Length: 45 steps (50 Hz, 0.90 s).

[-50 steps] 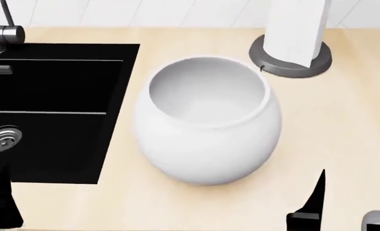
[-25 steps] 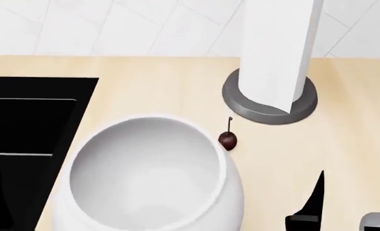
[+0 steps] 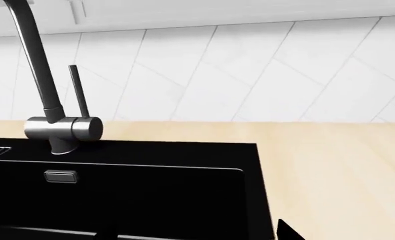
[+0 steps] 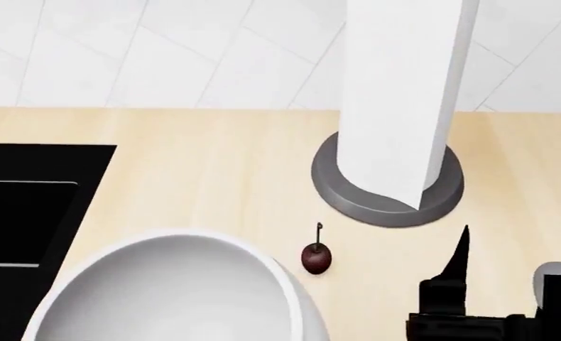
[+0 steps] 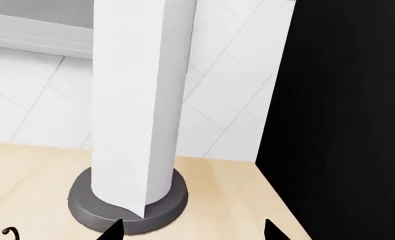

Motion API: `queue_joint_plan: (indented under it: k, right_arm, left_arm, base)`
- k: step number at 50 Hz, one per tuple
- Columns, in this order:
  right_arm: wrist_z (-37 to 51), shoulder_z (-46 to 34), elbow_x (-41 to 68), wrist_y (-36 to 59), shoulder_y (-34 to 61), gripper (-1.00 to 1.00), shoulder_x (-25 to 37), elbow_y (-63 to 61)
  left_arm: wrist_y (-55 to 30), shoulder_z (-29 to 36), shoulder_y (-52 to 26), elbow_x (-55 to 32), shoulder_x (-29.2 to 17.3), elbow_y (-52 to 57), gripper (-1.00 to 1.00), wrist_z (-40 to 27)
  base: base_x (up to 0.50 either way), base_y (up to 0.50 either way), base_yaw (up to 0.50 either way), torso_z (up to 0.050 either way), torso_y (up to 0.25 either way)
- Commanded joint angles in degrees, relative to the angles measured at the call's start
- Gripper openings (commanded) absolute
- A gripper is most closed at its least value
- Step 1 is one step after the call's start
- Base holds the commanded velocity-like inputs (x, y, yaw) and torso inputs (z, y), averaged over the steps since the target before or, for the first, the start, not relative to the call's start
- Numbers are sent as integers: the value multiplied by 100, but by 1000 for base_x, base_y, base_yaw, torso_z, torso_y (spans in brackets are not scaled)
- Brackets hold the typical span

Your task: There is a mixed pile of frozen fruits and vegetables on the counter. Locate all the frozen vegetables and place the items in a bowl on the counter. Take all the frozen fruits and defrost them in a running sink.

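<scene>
A small dark red cherry [image 4: 316, 259] with a thin stem lies on the beige counter [image 4: 195, 177], between the white bowl [image 4: 167, 291] and the paper roll's base. Its stem just shows in the right wrist view [image 5: 10, 233]. The bowl looks empty as far as it shows. The black sink [image 4: 25, 213] is at the left; it [image 3: 117, 190] and its faucet [image 3: 44, 100] fill the left wrist view. My right gripper [image 4: 518, 273] [image 5: 193, 232] is open and empty, right of the cherry. My left gripper [image 3: 197, 235] hovers over the sink, with both fingertips [image 3: 287, 232] showing in its wrist view. Grapes, lemon and the green vegetable are out of view.
A tall white paper roll [image 4: 399, 99] on a round grey base [image 4: 356, 202] stands just behind the cherry, also in the right wrist view [image 5: 141, 100]. A tall black panel [image 5: 344, 120] rises to its right. A white tiled wall [image 4: 167, 50] backs the counter.
The head view has shifted forward and up: the bowl slid toward the bottom, the sink toward the left, and the cherry behind the bowl came into sight. The right gripper sits higher in view.
</scene>
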Motion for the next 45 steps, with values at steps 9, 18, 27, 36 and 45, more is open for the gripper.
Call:
queue_joint_plan:
  k: [9,18,27,36,45]
  right_arm:
    - [-620,80,998,1914,2845,100,-763,2441]
    - [-867,-287,1098,1751,3432,100,-1084,4032]
    - [-927,-350,1099,1537,3685,100,-1413,5060]
    - [-995,-527,1012,1177,3803,100,-1557,5746]
    - [-1297,-918,653,266,4053,100,-1564,7161]
  left_arm:
    - [-43,-296,-28,-9,35,17,100,149]
    - [33,-212,33,16,10,-13,100,145]
    - [46,-159,22,10,9,-50,100,123]
    - [-12,-121,-10,-25,10,9,100,85]
    - [-62,-178,-19,-91,-6,35,100,95]
  base:
    - [0,0,0,0,0]
    - [0,0,0,0,0]
    - [0,0,0,0,0]
    - [0,0,0,0,0]
    - [0,0,0,0,0]
